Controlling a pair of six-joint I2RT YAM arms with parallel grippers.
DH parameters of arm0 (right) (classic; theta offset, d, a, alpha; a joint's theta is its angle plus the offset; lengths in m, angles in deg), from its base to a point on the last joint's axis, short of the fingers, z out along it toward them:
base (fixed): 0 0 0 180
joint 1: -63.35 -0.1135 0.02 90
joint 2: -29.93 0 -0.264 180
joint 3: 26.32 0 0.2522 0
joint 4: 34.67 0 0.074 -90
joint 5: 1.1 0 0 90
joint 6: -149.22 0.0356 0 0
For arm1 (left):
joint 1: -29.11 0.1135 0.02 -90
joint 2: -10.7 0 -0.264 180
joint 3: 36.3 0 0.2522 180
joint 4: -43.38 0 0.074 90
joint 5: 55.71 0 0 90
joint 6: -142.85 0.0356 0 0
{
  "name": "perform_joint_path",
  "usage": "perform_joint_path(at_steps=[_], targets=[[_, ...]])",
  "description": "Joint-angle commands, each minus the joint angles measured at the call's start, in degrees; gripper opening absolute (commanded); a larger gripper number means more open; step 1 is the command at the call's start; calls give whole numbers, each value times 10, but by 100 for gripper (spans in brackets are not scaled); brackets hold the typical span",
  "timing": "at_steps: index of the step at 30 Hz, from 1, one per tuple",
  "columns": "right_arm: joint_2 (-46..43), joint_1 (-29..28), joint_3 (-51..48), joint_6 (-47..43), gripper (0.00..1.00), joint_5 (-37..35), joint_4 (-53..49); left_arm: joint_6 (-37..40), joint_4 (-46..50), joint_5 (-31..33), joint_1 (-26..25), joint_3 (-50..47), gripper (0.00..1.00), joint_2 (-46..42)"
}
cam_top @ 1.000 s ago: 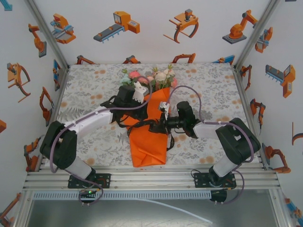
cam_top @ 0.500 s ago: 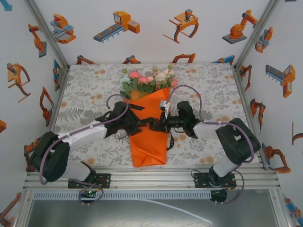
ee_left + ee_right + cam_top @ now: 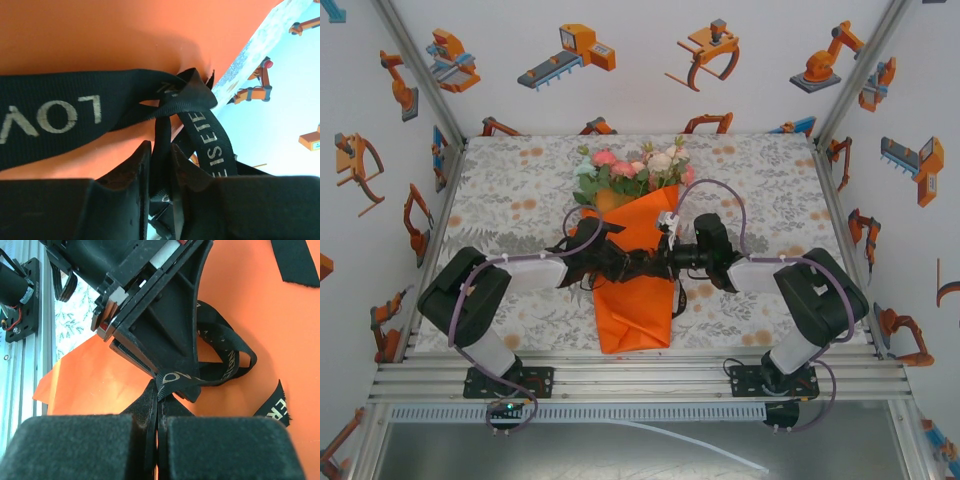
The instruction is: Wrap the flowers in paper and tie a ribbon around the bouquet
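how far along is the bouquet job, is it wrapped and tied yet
Wrapping looks done: the flowers top a cone of the paper. Tying is in hand: the ribbon crosses itself over the paper with slack loops, and the left gripper and right gripper each pinch a strand. Probably left to do: pulling the crossing snug and finishing the knot or bow.

Your top view looks down from above and behind the arm bases, taking in the whole floral-patterned worktop. Both wrist views sit very close, facing the bright orange paper sheet and the narrow black lettered ribbon from opposite sides; all three share that spot.
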Motion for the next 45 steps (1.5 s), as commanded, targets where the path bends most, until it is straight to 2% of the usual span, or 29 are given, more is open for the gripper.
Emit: perform_joint_path(at_steps=[1, 3, 4, 7, 9, 11, 12, 14, 16, 18, 20, 28, 31, 34, 35, 37, 38, 40, 41, 45], targets=[[10, 1, 3, 4, 2, -33, 21, -24, -18, -18, 6, -5, 13, -22], [17, 12, 0, 12, 22, -81, 14, -10, 8, -22, 14, 1, 4, -41], [22, 19, 0, 17, 28, -92, 13, -4, 22, -24, 16, 6, 0, -50], [0, 34, -11, 18, 41, -91, 12, 2, 53, -40, 21, 25, 0, -62], [-50, 36, -30, 8, 49, -101, 2, -17, 42, -56, 22, 33, 0, -61], [-111, 36, -39, -21, 58, -118, -53, -26, 33, -67, 21, 43, 0, -55], [-141, 36, -39, -42, 62, -126, -97, -27, 34, -72, 20, 51, 0, -51], [-200, 36, -42, -75, 64, -146, -174, -24, 41, -76, 20, 65, 0, -48], [-255, 35, -57, -100, 64, -163, -208, -19, 49, -77, 20, 72, 0, -46], [-302, 30, -78, -116, 64, -163, -206, -18, 53, -77, 21, 77, 0, -48], [-309, 14, -84, -126, 62, -142, -180, -20, 52, -78, 20, 80, 0, -48], [-140, -21, -32, -64, 59, -128, -9, -21, 53, -79, 20, 89, 0, -47], [-97, -28, -6, -39, 43, -126, 25, -19, 51, -83, 20, 91, 0, -46], [-101, -27, -5, -26, 5, -142, 33, -18, 52, -80, 25, 84, 1, -46], [-111, -27, -12, -28, 0, -151, 32, -17, 49, -80, 29, 79, 5, -45], [-133, -25, -24, -30, 0, -141, 30, -10, 42, -79, 41, 75, 18, -47], [-148, -24, -27, -24, 0, -128, 25, 6, 43, -75, 50, 77, 28, -50], [-178, -24, -26, -11, 0, -108, 11, 71, 52, -54, 68, 86, 41, -65], [-195, -24, -22, 0, 0, -108, -2, 134, 69, -31, 76, 99, 47, -73], [-242, -24, 49, 15, 0, -135, -128, 372, 222, 112, 86, 166, 50, -87]])
